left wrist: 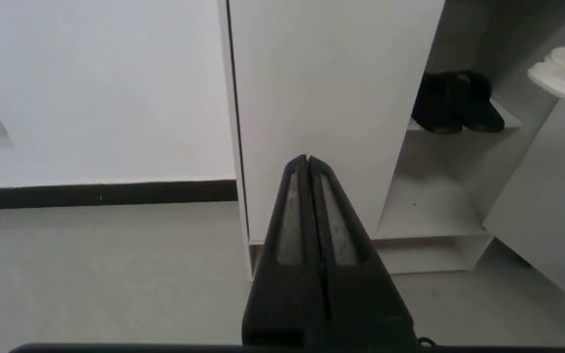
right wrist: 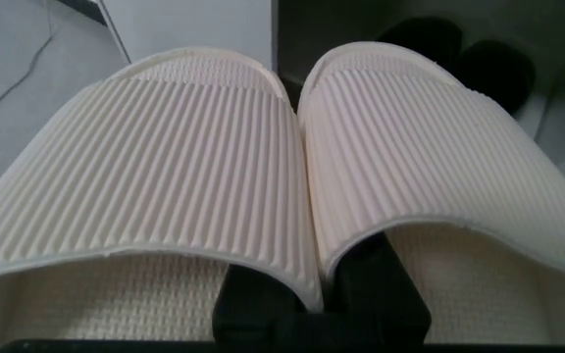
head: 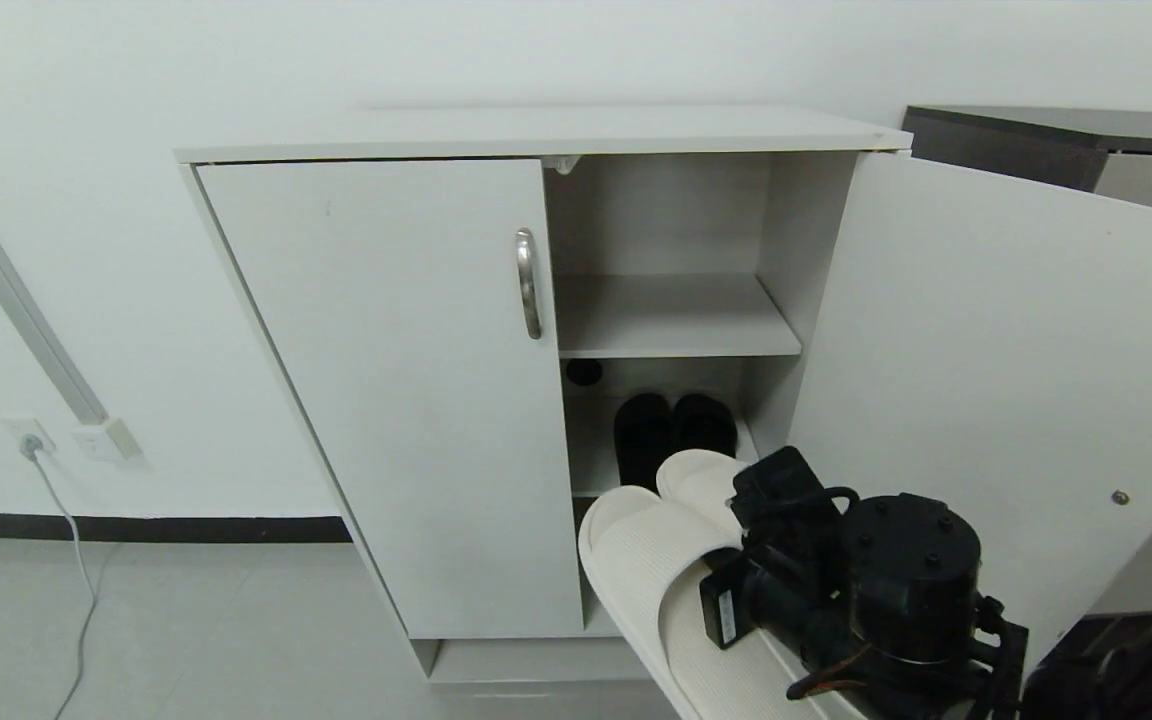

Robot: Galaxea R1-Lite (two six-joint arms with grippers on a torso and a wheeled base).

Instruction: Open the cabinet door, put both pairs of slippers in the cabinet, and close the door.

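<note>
White slippers (head: pixel 656 570), a ribbed pair carried side by side, ride in my right gripper (right wrist: pixel 322 304) in front of the cabinet (head: pixel 536 135). One finger sits inside each slipper, and together they pinch the two adjoining side walls, toes pointing away from my hand toward the opening. The black slippers (head: pixel 674 430) sit on the lower shelf (head: pixel 591 450) straight ahead of that hand, just past the white toes. The open door (head: pixel 996 360) stands close along the outer side of my right hand. The closed door (head: pixel 386 400), with its metal handle (head: pixel 528 285), lies to the inner side. My left gripper (left wrist: pixel 308 175) hangs low, well off to the inner side of my right hand, its fingers pressed together on nothing, over the floor (left wrist: pixel 116 265).

The grip looks like the weak point. I hold only two soft walls, and the heels trail back past my fingers, so a jolt could let one slipper sag or slide free. The pair is also wide for an opening of half the cabinet: drifting inward could snag a sole on the closed door's edge, and drifting outward could knock my wrist against the open door and swing it. Pushing straight ahead at this height risks shoving the black pair back or riding up over it, and coming in low could catch the toes on the shelf's front edge.
</note>
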